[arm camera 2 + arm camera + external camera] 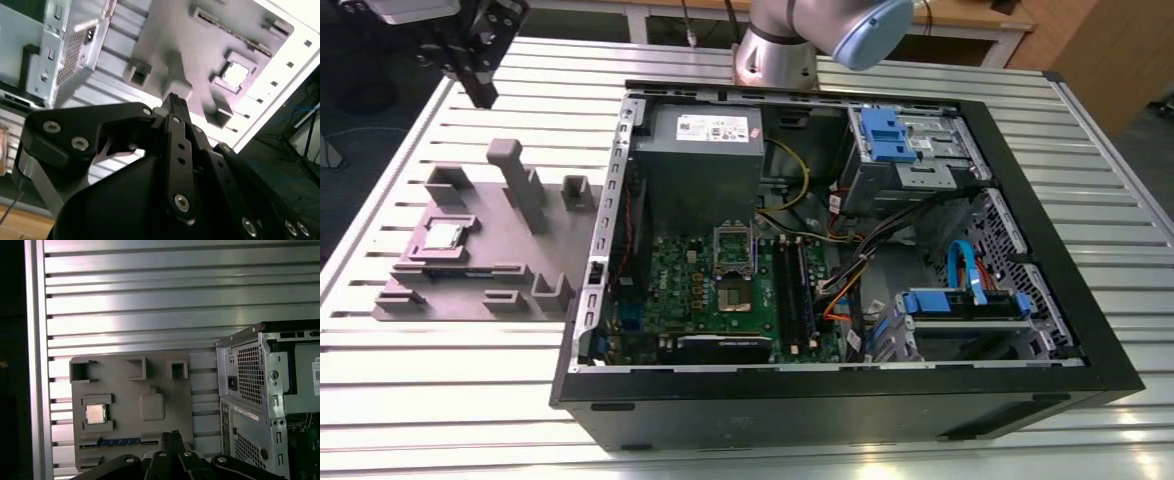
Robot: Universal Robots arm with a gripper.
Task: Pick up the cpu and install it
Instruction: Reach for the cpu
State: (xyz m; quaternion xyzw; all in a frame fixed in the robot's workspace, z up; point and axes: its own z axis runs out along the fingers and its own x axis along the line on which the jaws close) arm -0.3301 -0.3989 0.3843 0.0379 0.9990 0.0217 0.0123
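Black jaws, pressed together, hang well apart from the cpu [95,413] seated in its grey fixture [150,385].

A ribbed aluminium table [440,380] stands brightly lit before wooden furniture [1101,50].

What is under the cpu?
The cpu lies in a square recess of the grey fixture plate on the slatted table. The chip covers the recess floor.
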